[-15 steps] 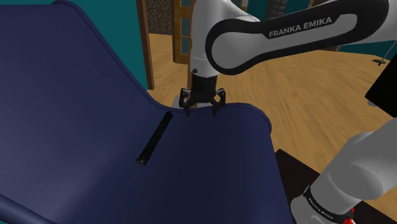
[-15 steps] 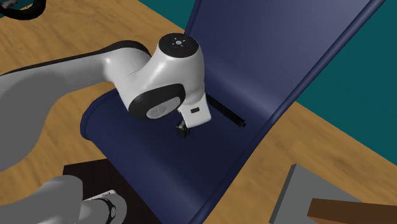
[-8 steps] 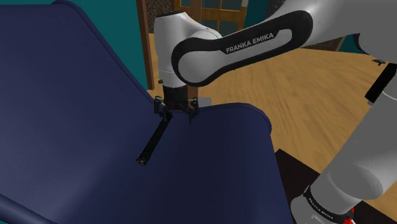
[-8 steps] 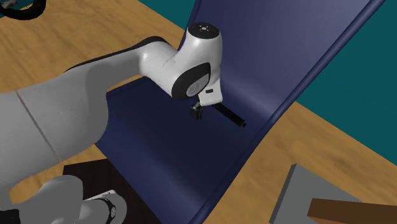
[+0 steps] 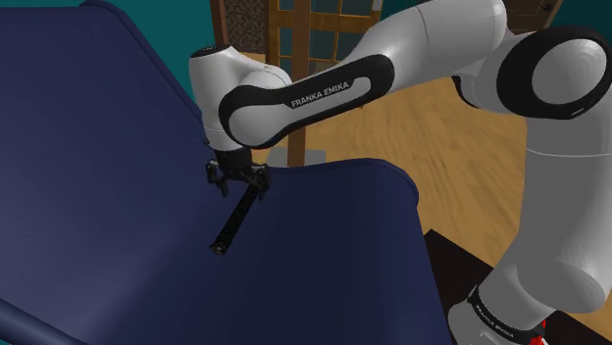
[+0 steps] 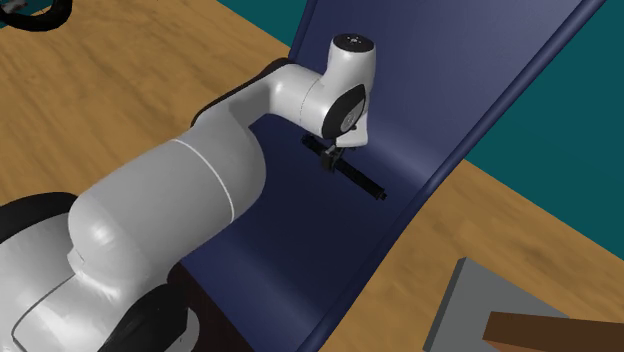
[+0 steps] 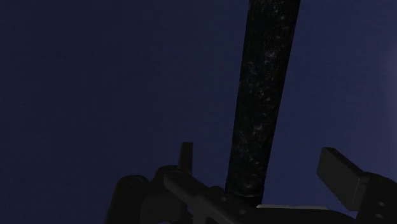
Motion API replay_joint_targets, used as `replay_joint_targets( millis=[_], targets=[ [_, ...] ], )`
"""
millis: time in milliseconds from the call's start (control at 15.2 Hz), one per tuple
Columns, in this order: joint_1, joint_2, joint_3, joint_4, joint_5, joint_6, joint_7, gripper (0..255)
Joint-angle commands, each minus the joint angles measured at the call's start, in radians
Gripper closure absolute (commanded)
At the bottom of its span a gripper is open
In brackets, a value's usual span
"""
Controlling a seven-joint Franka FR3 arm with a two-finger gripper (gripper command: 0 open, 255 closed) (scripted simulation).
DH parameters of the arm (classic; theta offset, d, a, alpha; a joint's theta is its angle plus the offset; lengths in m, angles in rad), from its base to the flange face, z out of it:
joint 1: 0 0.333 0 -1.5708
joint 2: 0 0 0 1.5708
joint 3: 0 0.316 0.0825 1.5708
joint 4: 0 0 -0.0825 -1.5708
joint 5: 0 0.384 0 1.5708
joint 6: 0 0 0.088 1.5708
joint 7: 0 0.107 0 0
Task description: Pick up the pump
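Black and slender, the pump (image 5: 233,221) lies flat on the navy seat (image 5: 333,265), angled from near left to far right in the shoulder view, and I read the gripper (image 5: 236,184) over its far end, fingers spread apart on either side, not clasping it.

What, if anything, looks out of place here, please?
Only the black pump, lying slantwise on the seat of the navy chair near its backrest, an odd resting place; nothing looks spilled or damaged.
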Motion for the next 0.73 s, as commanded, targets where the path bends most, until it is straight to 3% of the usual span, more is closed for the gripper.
replay_joint_targets(
  millis=[0,462,528,660],
  targets=[
    [0.009,0.019,-0.006,0.006,-0.012,0.009,0.014,0],
    [0.012,0.045,-0.016,-0.035,-0.032,0.07,0.031,0],
    [0.012,0.044,-0.016,-0.035,-0.032,0.07,0.031,255],
    [0.011,0.043,-0.016,-0.036,-0.032,0.07,0.031,255]
  ],
)
